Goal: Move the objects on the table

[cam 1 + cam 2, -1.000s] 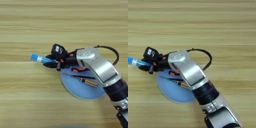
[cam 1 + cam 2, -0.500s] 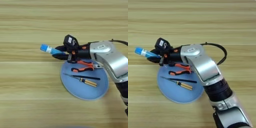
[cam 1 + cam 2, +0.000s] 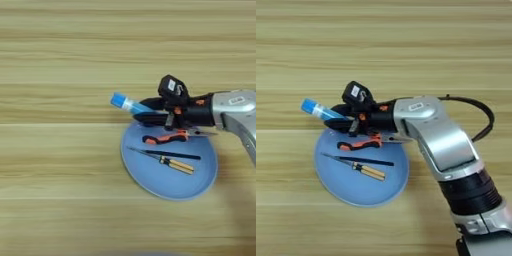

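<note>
The pincer (image 3: 342,118) grips the blue tube (image 3: 131,105) above the plate's (image 3: 200,180) far rim; pliers (image 3: 165,137) and screwdriver (image 3: 167,161) lie on it. A loose grip could drop the tube onto the worktop (image 3: 60,60).

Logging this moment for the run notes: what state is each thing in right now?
Blue tube: held in the tool, cap end pointing left, at the plate's far-left rim.
Tool: shut on the blue tube.
Orange-handled pliers: lying on the plate.
Screwdriver: lying flat on the plate, nearer than the pliers.
Blue plate: resting on the table.
</note>
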